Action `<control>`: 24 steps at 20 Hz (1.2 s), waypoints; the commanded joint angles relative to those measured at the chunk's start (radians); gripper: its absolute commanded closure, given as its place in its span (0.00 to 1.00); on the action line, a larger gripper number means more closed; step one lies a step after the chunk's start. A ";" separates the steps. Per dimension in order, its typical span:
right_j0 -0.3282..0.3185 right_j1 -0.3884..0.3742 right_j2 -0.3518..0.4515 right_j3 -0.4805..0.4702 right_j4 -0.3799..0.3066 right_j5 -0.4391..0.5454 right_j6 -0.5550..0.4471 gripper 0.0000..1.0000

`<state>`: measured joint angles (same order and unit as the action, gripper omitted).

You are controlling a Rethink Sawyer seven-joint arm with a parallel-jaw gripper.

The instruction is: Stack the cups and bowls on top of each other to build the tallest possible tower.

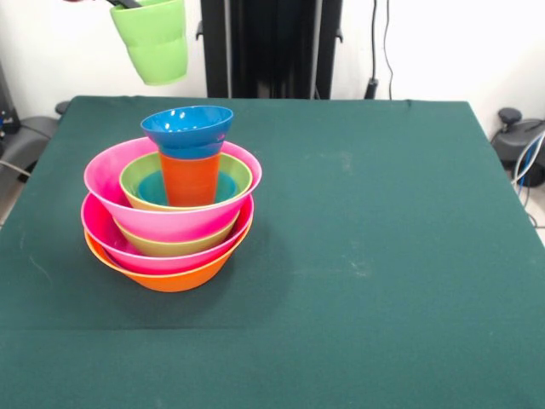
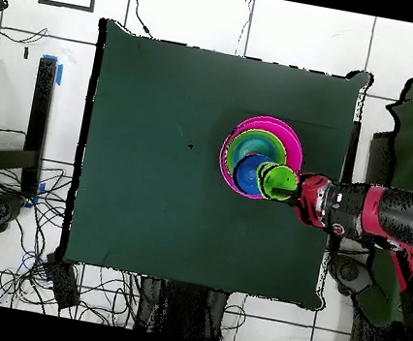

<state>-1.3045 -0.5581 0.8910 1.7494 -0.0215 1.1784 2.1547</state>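
The tower stands on the left part of the table in the front view. The large orange bowl (image 1: pixel 174 278) is lowest, with a pink bowl (image 1: pixel 106 230), a green bowl, a second pink bowl (image 1: pixel 106 183) and a second green bowl (image 1: pixel 136 181) nested above. The orange-red cup (image 1: pixel 189 179) stands in them, and a dark blue bowl (image 1: pixel 187 128) rests on its top. My gripper (image 1: pixel 126 3) is shut on the rim of the light green cup (image 1: pixel 157 43) and holds it in the air, above and behind the tower. In the overhead view the light green cup (image 2: pixel 275 181) hangs at the tower's (image 2: pixel 258 153) edge, with my gripper (image 2: pixel 292 186) beside it.
The table (image 1: pixel 383 256) is covered with a dark green cloth. The black pedestal (image 1: pixel 272 47) stands behind its far edge. My red and black arm (image 2: pixel 379 217) reaches in over the table's right edge in the overhead view. Cables and dark gear lie off both sides.
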 commanded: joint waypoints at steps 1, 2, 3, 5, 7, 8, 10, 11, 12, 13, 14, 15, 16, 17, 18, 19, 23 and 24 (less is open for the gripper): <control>0.057 0.067 0.002 -0.036 -0.070 -0.032 -0.187 1.00; 0.055 0.068 0.004 -0.034 -0.072 -0.035 -0.186 1.00; 0.054 0.071 0.005 -0.032 -0.073 -0.039 -0.185 1.00; 0.053 0.076 0.008 -0.031 -0.077 -0.047 -0.184 1.00; 0.053 0.086 0.007 -0.035 -0.084 -0.054 -0.187 1.00; 0.053 0.089 0.007 -0.037 -0.085 -0.056 -0.188 1.00; 0.054 0.095 0.007 -0.041 -0.088 -0.059 -0.189 1.00; 0.054 0.098 0.007 -0.041 -0.089 -0.063 -0.188 1.00; 0.054 0.100 0.008 -0.041 -0.090 -0.066 -0.188 1.00; 0.054 0.102 0.009 -0.041 -0.091 -0.069 -0.187 1.00; 0.053 0.103 0.011 -0.040 -0.092 -0.071 -0.186 1.00; 0.054 0.107 0.012 -0.041 -0.093 -0.073 -0.186 1.00; 0.054 0.112 0.013 -0.042 -0.094 -0.074 -0.188 1.00; 0.054 0.116 0.014 -0.044 -0.096 -0.075 -0.189 1.00; 0.055 0.121 0.014 -0.047 -0.098 -0.075 -0.191 1.00; 0.056 0.126 0.014 -0.050 -0.100 -0.076 -0.193 1.00; 0.054 0.131 0.021 -0.050 -0.109 -0.082 -0.193 1.00; 0.053 0.131 0.022 -0.050 -0.112 -0.084 -0.191 1.00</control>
<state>-1.3034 -0.4620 0.8953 1.7328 -0.0658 1.1782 2.1547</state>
